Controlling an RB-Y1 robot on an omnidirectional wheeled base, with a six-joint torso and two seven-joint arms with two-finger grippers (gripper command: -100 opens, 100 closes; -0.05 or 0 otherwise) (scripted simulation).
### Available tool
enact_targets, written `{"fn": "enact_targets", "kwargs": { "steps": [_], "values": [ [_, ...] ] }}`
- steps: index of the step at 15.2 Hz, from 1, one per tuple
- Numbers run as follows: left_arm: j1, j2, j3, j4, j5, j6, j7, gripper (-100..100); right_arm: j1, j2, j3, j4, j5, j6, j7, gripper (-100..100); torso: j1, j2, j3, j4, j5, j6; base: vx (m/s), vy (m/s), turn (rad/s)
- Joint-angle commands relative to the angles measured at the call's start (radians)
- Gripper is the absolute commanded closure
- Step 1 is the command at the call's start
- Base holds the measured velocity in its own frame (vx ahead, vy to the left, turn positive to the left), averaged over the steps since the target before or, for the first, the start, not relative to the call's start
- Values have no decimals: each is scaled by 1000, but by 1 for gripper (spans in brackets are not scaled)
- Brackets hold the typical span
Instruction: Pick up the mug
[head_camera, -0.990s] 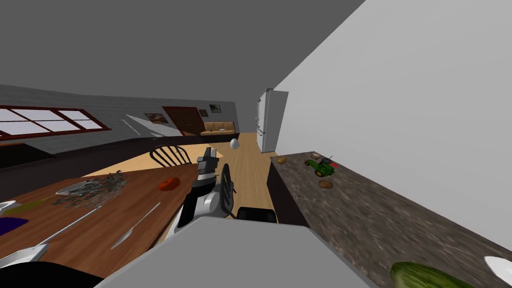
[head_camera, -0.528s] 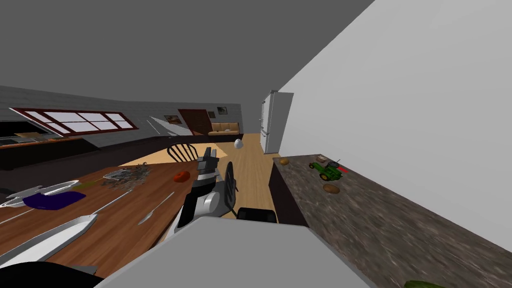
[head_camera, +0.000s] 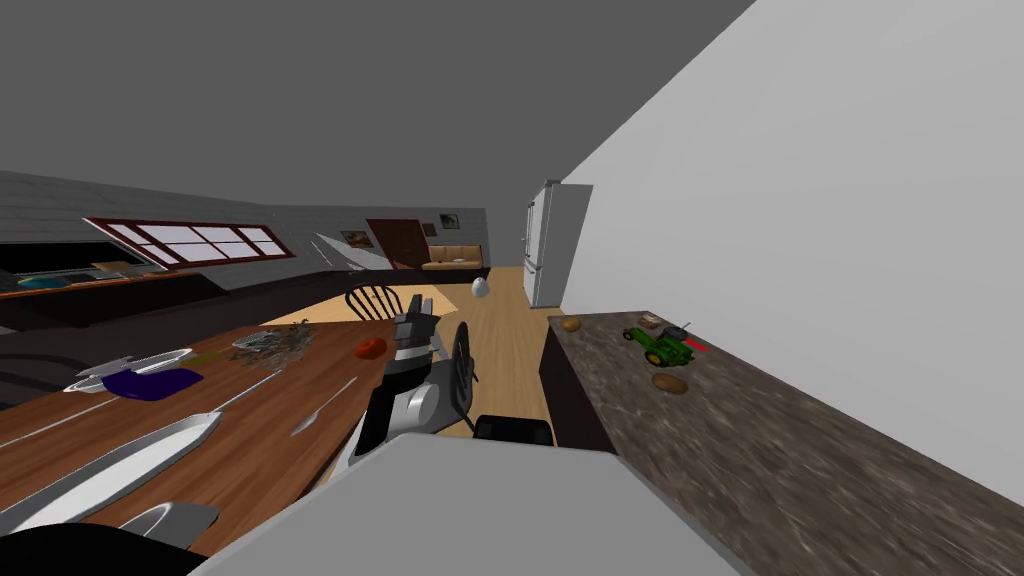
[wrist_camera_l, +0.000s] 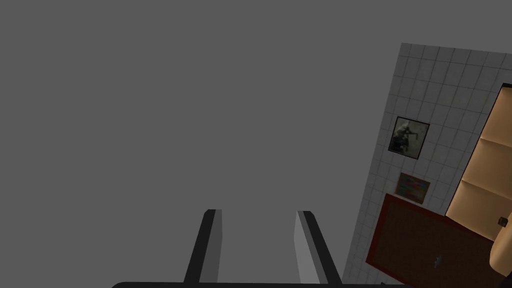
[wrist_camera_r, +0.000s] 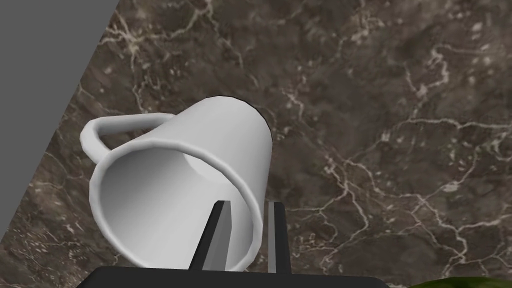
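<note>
Two thin fingers of the right gripper (wrist_camera_r: 247, 230) pinch the mug (wrist_camera_r: 200, 165) by its rim, one inside and one outside. The mug stands upright on the counter (wrist_camera_r: 375, 100). My head has turned, so the table (head_camera: 250, 420) looks shifted. I think the grip is good, so next comes lifting. The left gripper (wrist_camera_l: 257, 240) is spread apart and holds nothing.

No text, label, brand, number or sign can be read; the two framed pictures (wrist_camera_l: 409, 137) on the far tiled wall are too small to tell any lettering; so is the green toy tractor (head_camera: 665, 347) on the right counter (head_camera: 800, 450); the white mug (wrist_camera_r: 200, 150) shows a plain wall.
</note>
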Motion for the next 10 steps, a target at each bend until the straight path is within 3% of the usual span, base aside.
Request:
{"fn": "enact_targets", "kwargs": {
  "steps": [1, 9, 10],
  "values": [
    [0, 0, 0, 0, 0, 0, 0, 0, 0, 0, 0, 0, 0, 0, 0, 100, 0, 0, 0, 0, 0, 0, 0, 0, 0],
    [0, 0, 0, 0, 0, 0, 0, 0, 45, -129, -74, 30, -63, -62, 19, 100, 2, -1, -1, -1, 1, 0, 4, 25, -191],
    [0, 0, 0, 0, 0, 0, 0, 0, 46, -111, -69, 19, -56, -50, 17, 100, 2, -1, -1, -1, 1, 0, 0, 12, -60]
  ]
}}
